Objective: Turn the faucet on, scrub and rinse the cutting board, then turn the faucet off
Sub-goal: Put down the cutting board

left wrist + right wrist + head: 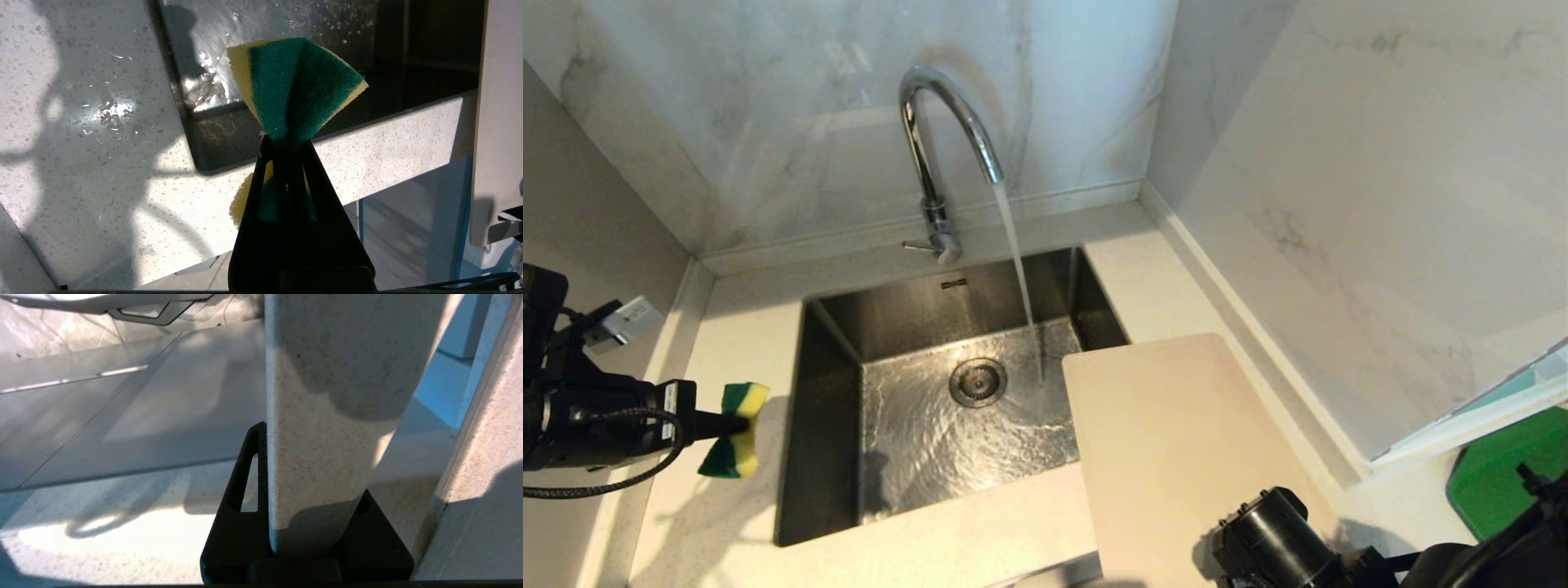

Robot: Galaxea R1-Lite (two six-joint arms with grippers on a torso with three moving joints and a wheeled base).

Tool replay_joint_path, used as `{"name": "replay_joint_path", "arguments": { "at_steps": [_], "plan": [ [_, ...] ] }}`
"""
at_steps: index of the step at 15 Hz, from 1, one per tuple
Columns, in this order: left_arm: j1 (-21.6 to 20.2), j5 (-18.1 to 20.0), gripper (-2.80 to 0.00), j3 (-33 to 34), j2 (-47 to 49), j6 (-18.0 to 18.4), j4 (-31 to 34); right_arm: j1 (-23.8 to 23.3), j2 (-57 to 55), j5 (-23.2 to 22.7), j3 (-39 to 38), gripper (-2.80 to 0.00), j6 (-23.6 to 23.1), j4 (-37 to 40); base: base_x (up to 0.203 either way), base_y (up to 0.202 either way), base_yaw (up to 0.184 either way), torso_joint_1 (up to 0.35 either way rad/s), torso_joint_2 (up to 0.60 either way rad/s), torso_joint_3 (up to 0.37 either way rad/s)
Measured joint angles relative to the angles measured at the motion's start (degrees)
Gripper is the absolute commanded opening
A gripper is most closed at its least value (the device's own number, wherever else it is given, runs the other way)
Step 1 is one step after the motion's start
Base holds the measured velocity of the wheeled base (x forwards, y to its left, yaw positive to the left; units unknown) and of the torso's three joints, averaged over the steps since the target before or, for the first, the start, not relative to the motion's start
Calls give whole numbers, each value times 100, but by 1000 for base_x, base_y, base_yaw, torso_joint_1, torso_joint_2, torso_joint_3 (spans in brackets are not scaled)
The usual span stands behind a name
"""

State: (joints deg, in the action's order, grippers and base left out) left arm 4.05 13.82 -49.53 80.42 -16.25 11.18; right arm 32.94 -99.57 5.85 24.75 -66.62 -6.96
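Water runs from the faucet (935,147) into the sink (833,425). The left gripper (737,425) hangs over the worktop (727,523) left of the sink, its fingers (261,183) pinched tight on a green-and-yellow sponge (734,431). The right gripper (304,522) has its fingers clamped on the near end of the cutting board (1176,441), which reaches over the sink's right edge, beside the stream.

No text, label, brand, number or sign can be read anywhere in these views. A small dark mark on the back wall of the sink (953,283) and a pale tag on the left arm's wrist (670,400) are too small to make out
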Motion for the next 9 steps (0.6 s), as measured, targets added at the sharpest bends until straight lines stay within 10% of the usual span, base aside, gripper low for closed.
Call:
{"name": "replay_joint_path", "arguments": {
  "at_steps": [9],
  "plan": [
    [165,-18,-280,-55,0,-146,0,-17,-288,-62,-80,-280,11,-364,0,0,0,0,0,0]
  ]
}}
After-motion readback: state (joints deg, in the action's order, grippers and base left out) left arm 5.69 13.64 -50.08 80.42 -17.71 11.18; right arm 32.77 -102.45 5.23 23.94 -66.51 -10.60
